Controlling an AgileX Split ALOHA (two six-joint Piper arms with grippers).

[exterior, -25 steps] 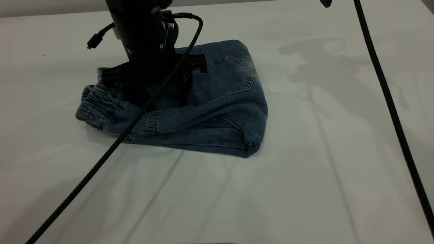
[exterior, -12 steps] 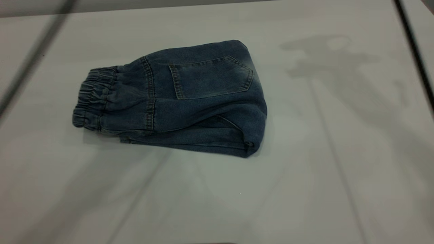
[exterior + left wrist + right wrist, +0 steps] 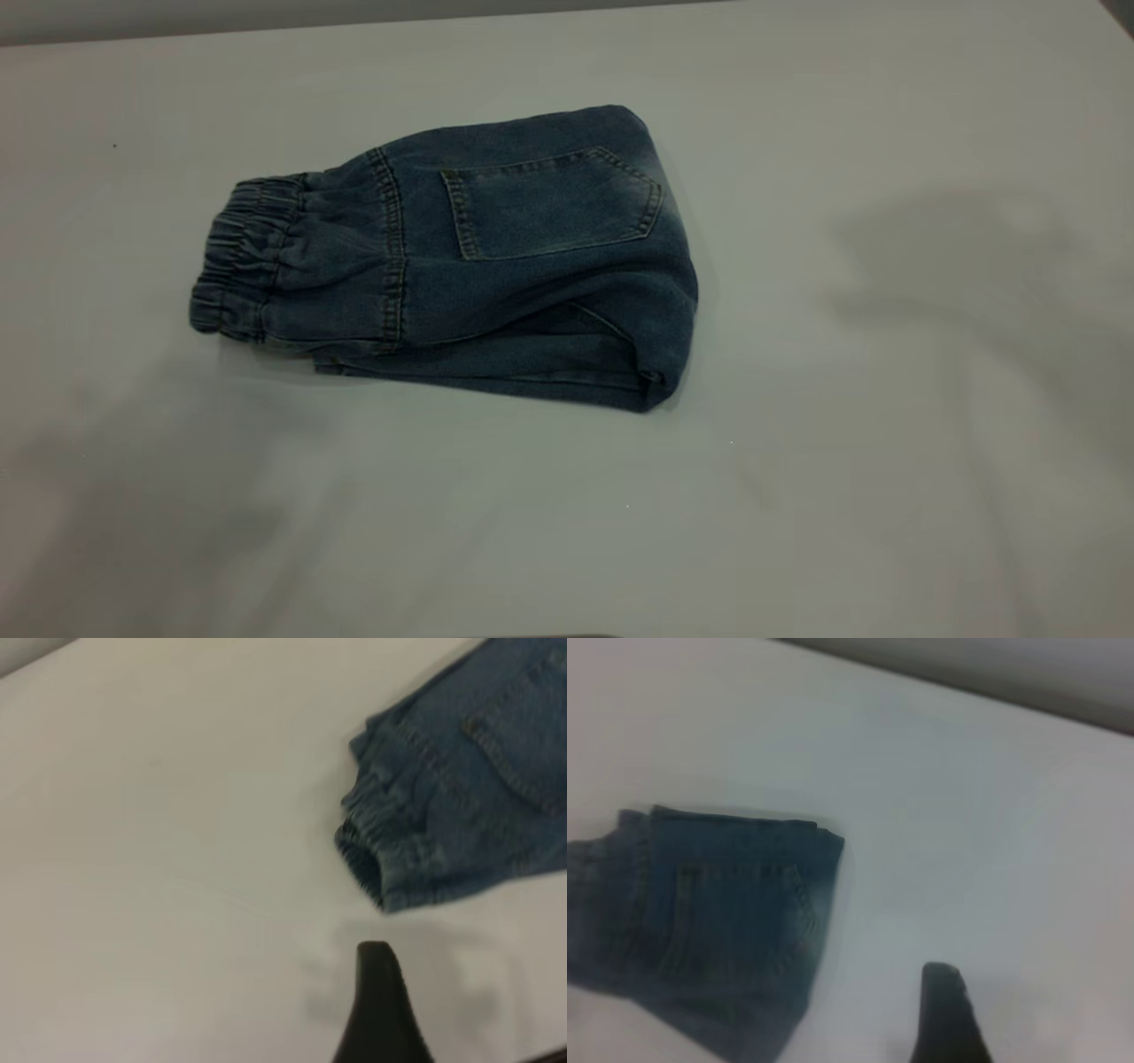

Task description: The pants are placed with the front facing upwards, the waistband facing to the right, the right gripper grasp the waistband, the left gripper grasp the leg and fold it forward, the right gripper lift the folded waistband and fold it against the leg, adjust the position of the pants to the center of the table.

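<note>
The blue denim pants (image 3: 496, 283) lie folded into a compact bundle on the white table (image 3: 797, 443), patch pocket (image 3: 549, 204) upward. The gathered waistband (image 3: 239, 257) is at the bundle's left end. Neither arm shows in the exterior view. In the left wrist view my left gripper (image 3: 461, 1028) hovers open over bare table, apart from the waistband (image 3: 372, 850), one fingertip (image 3: 376, 983) showing. In the right wrist view my right gripper (image 3: 1028, 1036) is open and empty, one fingertip (image 3: 943, 1001) over the table, off the pants' (image 3: 718, 930) folded end.
The table's far edge (image 3: 354, 22) runs along the back. Soft arm shadows fall on the table (image 3: 957, 266) at the right and front left. White surface surrounds the pants on all sides.
A second ago the left gripper stood on the pants near the waistband. It has lifted out of the exterior view, the cables have gone too, and the pants lie still.
</note>
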